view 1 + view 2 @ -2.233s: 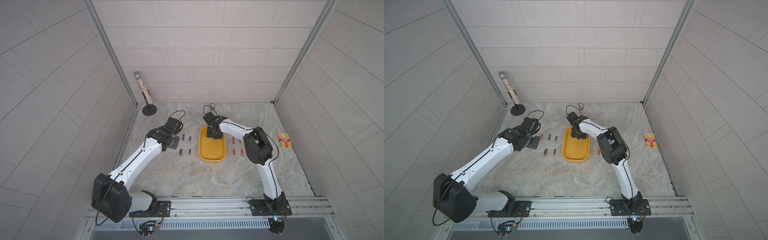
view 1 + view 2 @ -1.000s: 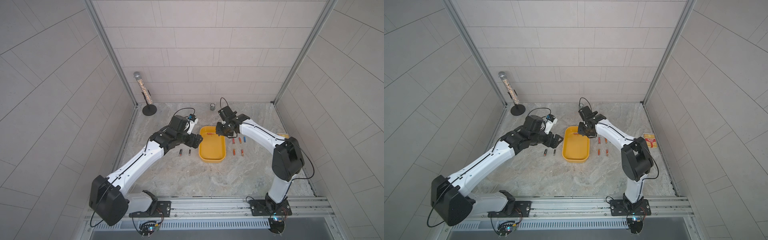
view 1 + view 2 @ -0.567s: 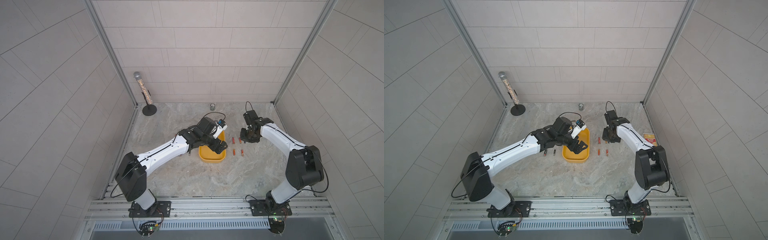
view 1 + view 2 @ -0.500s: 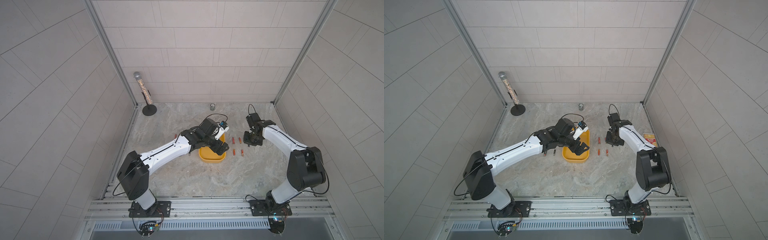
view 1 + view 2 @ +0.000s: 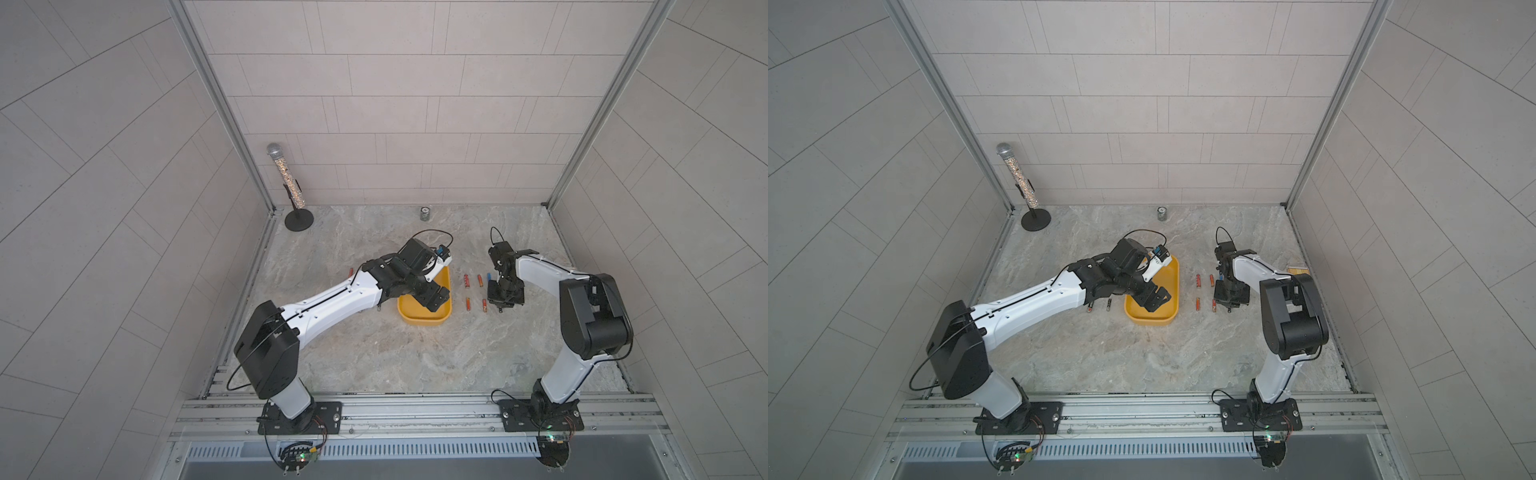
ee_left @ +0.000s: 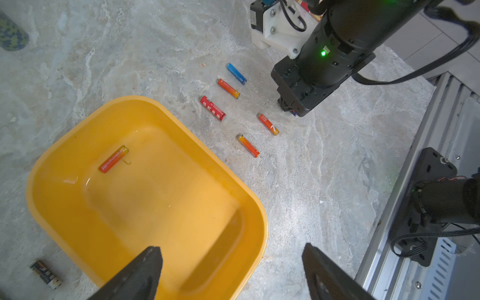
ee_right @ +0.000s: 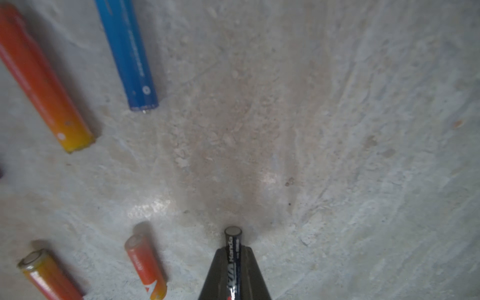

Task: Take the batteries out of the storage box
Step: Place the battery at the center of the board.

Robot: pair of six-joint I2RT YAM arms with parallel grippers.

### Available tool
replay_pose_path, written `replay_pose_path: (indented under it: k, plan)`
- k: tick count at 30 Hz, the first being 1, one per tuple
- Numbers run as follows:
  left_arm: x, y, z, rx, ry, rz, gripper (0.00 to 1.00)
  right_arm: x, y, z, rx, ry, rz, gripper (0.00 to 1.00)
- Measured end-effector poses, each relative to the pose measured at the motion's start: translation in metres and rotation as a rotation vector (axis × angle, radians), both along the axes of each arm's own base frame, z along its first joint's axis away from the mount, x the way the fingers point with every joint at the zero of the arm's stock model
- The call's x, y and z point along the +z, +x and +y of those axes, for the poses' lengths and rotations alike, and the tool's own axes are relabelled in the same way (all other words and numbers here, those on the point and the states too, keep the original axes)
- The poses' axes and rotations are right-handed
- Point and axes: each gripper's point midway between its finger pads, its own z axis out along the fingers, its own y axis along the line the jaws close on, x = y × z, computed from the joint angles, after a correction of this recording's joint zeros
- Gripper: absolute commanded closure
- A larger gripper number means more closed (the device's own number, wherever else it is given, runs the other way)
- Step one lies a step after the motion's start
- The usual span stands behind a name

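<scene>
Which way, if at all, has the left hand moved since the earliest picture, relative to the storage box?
Yes. The left hand has crossed from left of the storage box to above its near end.

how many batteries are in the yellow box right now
1. An orange-red battery lies on the floor of the box, near one end. The left gripper hides a small strip of the box.

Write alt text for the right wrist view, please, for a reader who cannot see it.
The right gripper is shut on a dark battery, held end-first close over the marble table. One blue battery and three orange batteries lie flat on the table nearby.
</scene>
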Motion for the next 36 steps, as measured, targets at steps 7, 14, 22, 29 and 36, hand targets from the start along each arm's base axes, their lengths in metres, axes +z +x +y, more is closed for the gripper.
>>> replay_pose_path:
  k: [7,14,22,29,36]
  plan:
    - [-0.012,0.0,0.015,0.027,0.062,-0.005,0.06,-0.001,0.004,0.005,0.021,0.0,-0.013,1.0]
    - [-0.014,0.008,0.024,0.061,0.095,-0.022,0.06,-0.001,0.004,0.005,0.027,-0.01,-0.016,0.92]
    - [-0.02,0.016,0.041,0.092,0.148,-0.025,0.06,-0.002,0.002,0.003,0.025,-0.024,-0.008,0.71]
    - [-0.02,0.034,0.063,0.144,0.187,-0.045,0.08,0.005,-0.001,0.002,0.026,-0.025,-0.013,0.7]
    - [-0.003,0.078,0.057,0.136,0.25,-0.095,0.21,0.056,0.006,0.005,0.026,0.001,-0.174,0.59]
